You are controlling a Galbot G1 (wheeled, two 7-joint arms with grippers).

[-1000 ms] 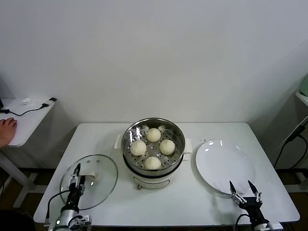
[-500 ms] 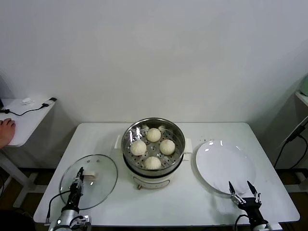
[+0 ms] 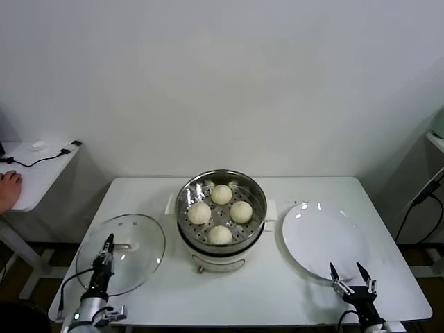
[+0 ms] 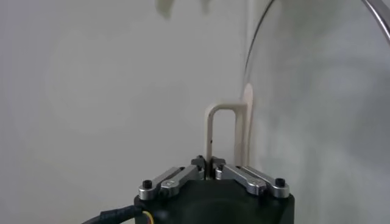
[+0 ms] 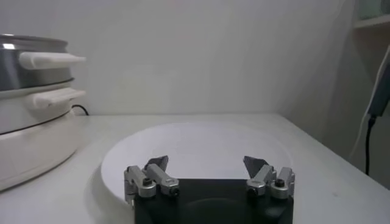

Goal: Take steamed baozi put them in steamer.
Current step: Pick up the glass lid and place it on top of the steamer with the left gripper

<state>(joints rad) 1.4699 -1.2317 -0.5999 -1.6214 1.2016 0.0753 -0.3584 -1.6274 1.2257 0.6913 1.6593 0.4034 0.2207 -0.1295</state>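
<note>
A round shiny stainless-steel steamer (image 3: 220,208) with a cream-white base and side handles sits mid-table, and four small cream-white domed baozi (image 3: 220,214) already lie on its perforated tray. To the robot's left, a round glass lid (image 3: 122,253) is tilted up off the white table (image 3: 277,295). The left gripper (image 3: 106,250) is pinched tight on the lid's cream loop handle (image 4: 224,137), its jaws closed around the loop's foot in the wrist view. To the right, a flat white plate (image 3: 323,239) lies bare, and the right gripper (image 3: 351,276) hovers near its front edge, jaws spread wide and holding nothing.

The step in hand looks like covering the pot. To do it well, keep the pinch firm, carry the lid level above the rim, centre it, then lower gently clear of the buns.

No brand, label or writing is readable anywhere.
</note>
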